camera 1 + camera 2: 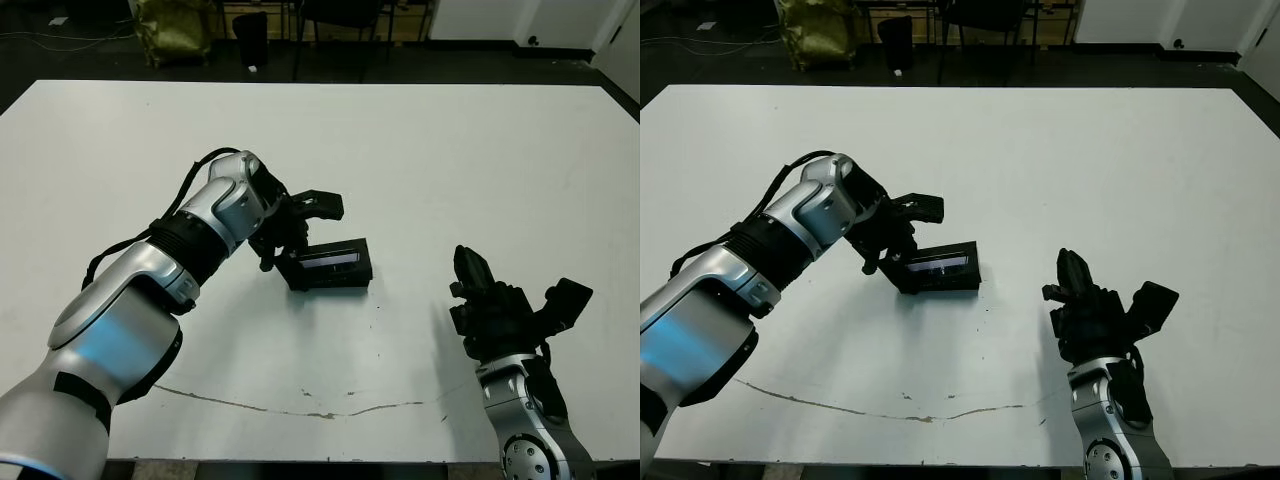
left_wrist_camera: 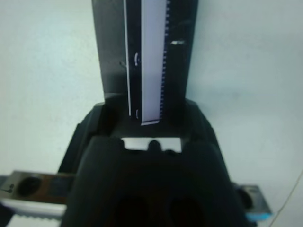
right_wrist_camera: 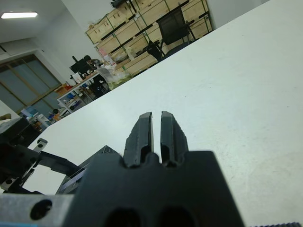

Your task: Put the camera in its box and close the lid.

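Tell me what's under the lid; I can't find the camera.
The closed box lies on the table with the left gripper at its end. Its black sides reach down to the tabletop, so whatever is inside is covered; the camera doesn't show.

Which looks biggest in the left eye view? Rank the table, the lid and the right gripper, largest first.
1. table
2. right gripper, though it sits nearer the camera, so its place over the lid is unsure
3. lid

Silver arms (image 1: 215, 215), black cables, black pincers (image 1: 480, 285)
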